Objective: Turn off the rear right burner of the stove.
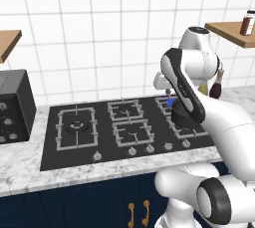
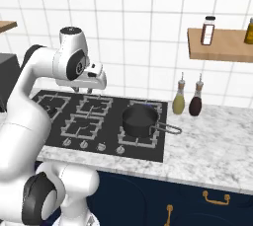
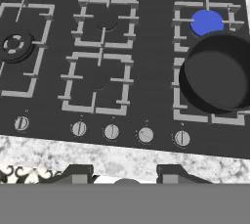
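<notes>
Flame shows blue on the rear right burner (image 3: 207, 22), behind the black pot (image 3: 219, 74) on the stove (image 3: 146, 61). Gripper (image 3: 126, 171) hovers open above the tabletop edge; probably best to descend squarely onto one right-hand knob (image 3: 182, 138), then twist.

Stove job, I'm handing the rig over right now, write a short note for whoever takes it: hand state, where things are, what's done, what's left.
Hand: held above the front edge of the stove, looking down at it, touching nothing; the fingers sit apart, so it reads as open.
Rear right burner: blue flame showing, so it is on.
Black pot: on the front right grate, just in front of the flame, handle pointing right.
Knobs: five silver ones in a row along the stove's front edge; rightmost knob.
Done: nothing on the knobs yet.
Left: bring the hand down to the knob for the lit burner and turn it off. Which knob that is cannot be told here.
</notes>
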